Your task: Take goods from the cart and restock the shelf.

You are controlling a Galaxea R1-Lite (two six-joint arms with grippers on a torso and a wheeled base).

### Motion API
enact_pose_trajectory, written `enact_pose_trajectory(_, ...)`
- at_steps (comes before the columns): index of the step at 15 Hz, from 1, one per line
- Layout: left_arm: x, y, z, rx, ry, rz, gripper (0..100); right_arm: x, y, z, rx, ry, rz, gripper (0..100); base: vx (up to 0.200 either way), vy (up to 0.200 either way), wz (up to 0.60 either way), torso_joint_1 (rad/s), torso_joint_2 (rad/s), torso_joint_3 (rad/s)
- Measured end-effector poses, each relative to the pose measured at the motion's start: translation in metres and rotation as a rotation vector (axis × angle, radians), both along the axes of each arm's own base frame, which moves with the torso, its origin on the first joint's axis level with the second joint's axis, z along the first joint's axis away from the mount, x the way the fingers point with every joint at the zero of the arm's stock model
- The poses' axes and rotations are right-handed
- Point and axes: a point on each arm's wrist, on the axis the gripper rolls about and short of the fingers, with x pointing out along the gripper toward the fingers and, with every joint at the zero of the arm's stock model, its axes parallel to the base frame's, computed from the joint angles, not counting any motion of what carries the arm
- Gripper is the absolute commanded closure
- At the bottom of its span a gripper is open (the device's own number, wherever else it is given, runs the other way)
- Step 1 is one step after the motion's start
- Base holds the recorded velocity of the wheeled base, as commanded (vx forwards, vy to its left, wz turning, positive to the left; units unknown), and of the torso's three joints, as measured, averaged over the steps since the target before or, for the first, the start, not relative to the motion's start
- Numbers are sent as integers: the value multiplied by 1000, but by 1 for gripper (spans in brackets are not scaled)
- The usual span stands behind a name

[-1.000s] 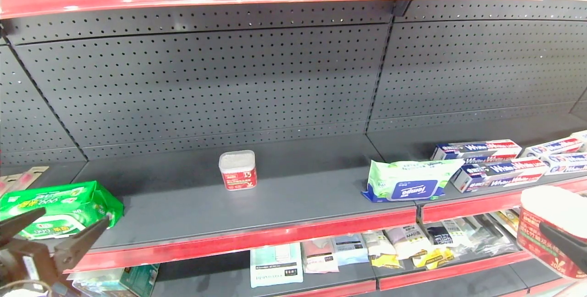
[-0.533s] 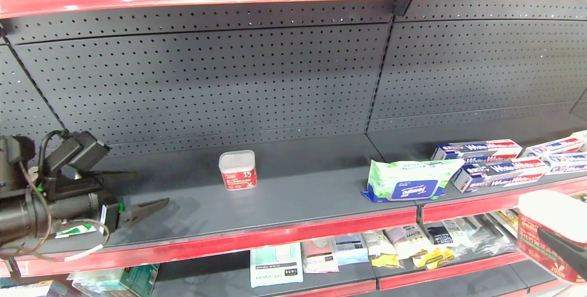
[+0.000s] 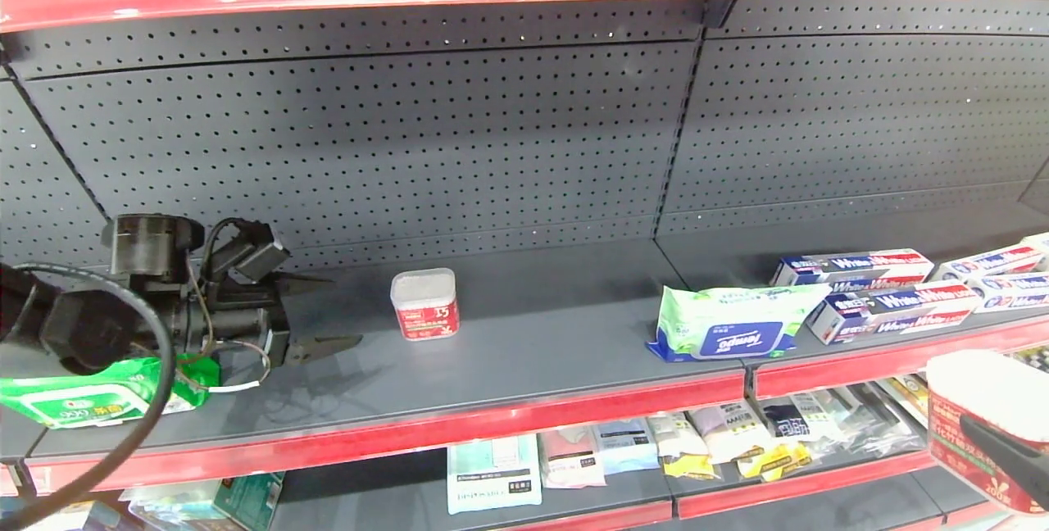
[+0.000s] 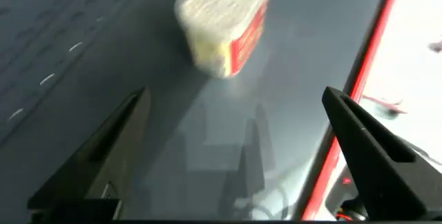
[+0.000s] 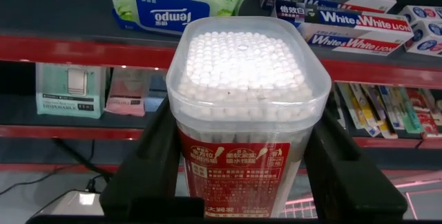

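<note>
Head view. The left gripper (image 3: 344, 311) hovers low over the shelf (image 3: 508, 367) with its fingers spread wide apart and nothing between them. It points toward the shelved swab tub (image 3: 424, 304), which stands upright near the middle of the board, just beyond the fingertips. A green pack (image 3: 90, 404) lies at the shelf's left end, partly under that arm. To the right lie a wipes pack (image 3: 729, 324) and, past it, several toothpaste boxes (image 3: 869, 289).

Right wrist view. The right gripper (image 5: 245, 189) is clamped on the held swab tub (image 5: 248, 106), one finger on each side. The tub is upright and is carried in front of the shelf's right section, lower than its red front edge.

Progress, as judged: one tub is stocked. The held tub is yet to be set down, probably beside the first.
</note>
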Motion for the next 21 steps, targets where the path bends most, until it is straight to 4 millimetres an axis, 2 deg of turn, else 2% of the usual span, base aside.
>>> enact_pose_trajectory(9,62,-27,-17,-22,-39,-112,0,2,0,-6,-10,32,-5,100,0,0,0,0,0,0)
enact_pose_trajectory(17,84,-47,-27,-20,-51,-153,0,5,0,-6,-11,48,-10,100,0,0,0,0,0,0)
enact_pose_trajectory(21,88,-55,-35,-21,-37,-171,0,6,0,-8,-10,58,-10,100,0,0,0,0,0,0)
